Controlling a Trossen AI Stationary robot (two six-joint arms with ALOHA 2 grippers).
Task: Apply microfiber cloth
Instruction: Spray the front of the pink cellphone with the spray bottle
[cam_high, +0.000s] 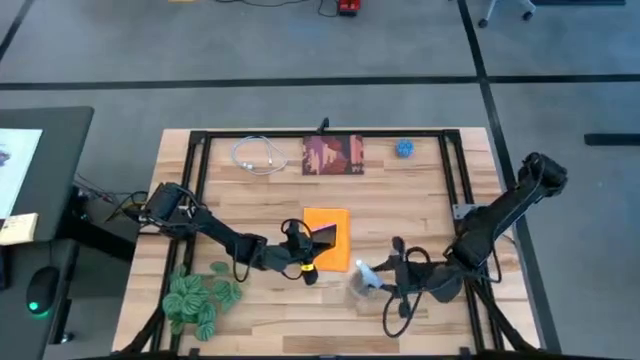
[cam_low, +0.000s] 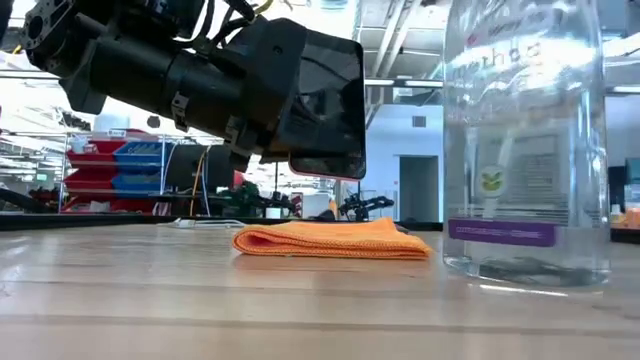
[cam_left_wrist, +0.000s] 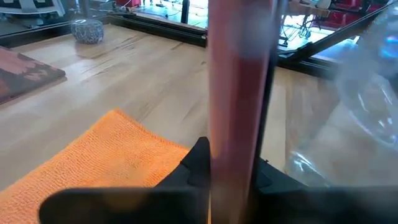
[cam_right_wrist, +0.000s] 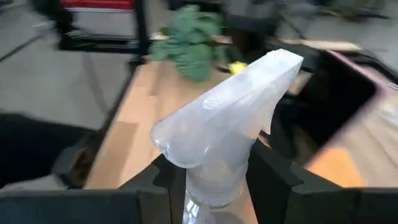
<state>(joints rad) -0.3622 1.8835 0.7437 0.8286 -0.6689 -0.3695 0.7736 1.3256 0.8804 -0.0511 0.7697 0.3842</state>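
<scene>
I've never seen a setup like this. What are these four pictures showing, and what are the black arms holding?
Two robot arms work at a wooden table. One picture looks down from above, one looks level across the tabletop, and two come from cameras on the arms' wrists. The left claw holds a black phone upright above an orange cloth lying folded on the table. The right claw grips a clear spray bottle. Also on the table: a plant, a white cable, a red-brown printed square and a small blue ball.
</scene>
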